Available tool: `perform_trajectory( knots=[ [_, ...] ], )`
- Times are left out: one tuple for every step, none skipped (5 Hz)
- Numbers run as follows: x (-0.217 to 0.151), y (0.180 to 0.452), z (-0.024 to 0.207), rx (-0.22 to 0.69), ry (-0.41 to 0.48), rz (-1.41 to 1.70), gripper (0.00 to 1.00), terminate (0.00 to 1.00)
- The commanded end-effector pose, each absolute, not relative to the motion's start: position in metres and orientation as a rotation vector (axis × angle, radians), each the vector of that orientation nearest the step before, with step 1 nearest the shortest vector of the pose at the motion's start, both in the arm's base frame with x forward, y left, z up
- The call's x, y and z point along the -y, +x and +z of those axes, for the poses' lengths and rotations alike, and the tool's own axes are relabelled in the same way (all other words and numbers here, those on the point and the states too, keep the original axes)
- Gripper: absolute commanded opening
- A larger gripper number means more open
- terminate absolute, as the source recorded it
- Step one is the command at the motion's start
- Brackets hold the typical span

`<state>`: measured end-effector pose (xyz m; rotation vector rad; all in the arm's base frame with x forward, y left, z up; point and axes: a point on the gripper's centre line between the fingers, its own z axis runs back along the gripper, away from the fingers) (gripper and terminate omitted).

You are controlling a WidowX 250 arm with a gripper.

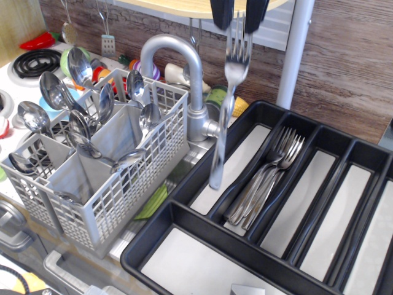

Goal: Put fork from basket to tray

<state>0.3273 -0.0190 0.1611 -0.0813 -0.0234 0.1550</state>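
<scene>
at the top edge we see the fingers, two dark prongs coming down from above, clenched on the tines of the fork. the fork hangs from them tines up, handle pointing down and a little toward the left, all of it in the air. its handle tip ends just over the left rim of the tray, which spreads out below and to the right of the fingers. in one of the tray's long slots, below the fingers and slightly right, a bundle of forks lies flat. just left of the hanging fork stands the curved metal tap. further left and lower sits the basket on the tabletop, with several spoons standing bowl-up in its compartments. we see a stove coil at the far left.
</scene>
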Motion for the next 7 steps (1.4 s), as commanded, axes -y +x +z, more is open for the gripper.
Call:
perform_trajectory(
  knots=[
    [0.014,0.329,0.157,0.134,-0.101,0.081,0.0,0.0],
    [0.012,0.332,0.135,0.146,-0.123,0.07,0.0,0.0],
    [0.013,0.332,0.119,0.123,-0.194,0.097,0.0,0.0],
    [0.015,0.324,0.106,0.117,-0.282,0.135,0.0,0.0],
    [0.02,0.32,0.101,0.152,-0.315,0.206,1.0,0.0],
    [0.02,0.32,0.101,0.152,-0.315,0.206,1.0,0.0],
    [0.02,0.32,0.101,0.152,-0.315,0.206,1.0,1.0]
  ],
)
